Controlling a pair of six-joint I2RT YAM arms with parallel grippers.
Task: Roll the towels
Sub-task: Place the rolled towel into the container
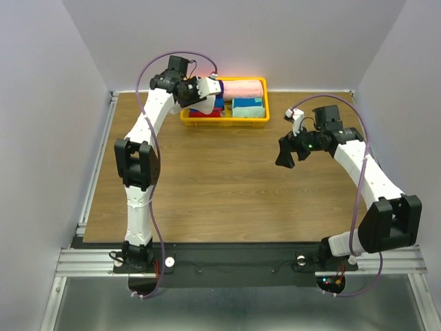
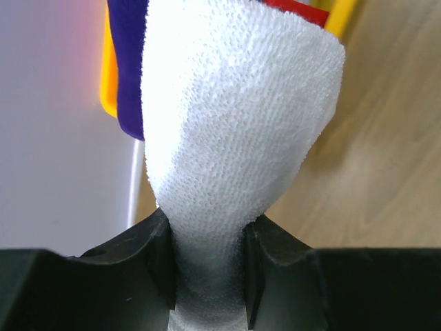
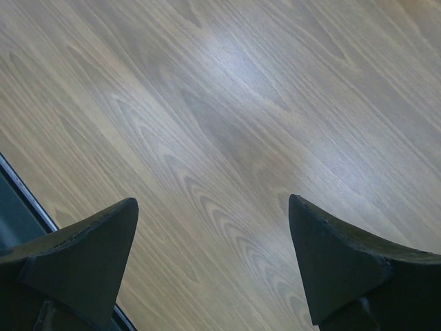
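Evidently the left end effector [image 2: 207,238] pinched the soft white terry towel [image 2: 234,124] over the yellow plastic basket [image 1: 224,121] (the right end effector [image 3: 213,227] gaped empty); the towel needed lowering into the basket, then letting go there.

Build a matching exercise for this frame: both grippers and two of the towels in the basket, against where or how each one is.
Things
1. left gripper
2. right gripper
3. pink rolled towel
4. teal towel

Places or states
A. open above the bare wood of the table
B. at the right end of the yellow basket, near side
C. shut on the white towel
D. along the basket's far side

Pairs: 1-C, 2-A, 3-D, 4-B
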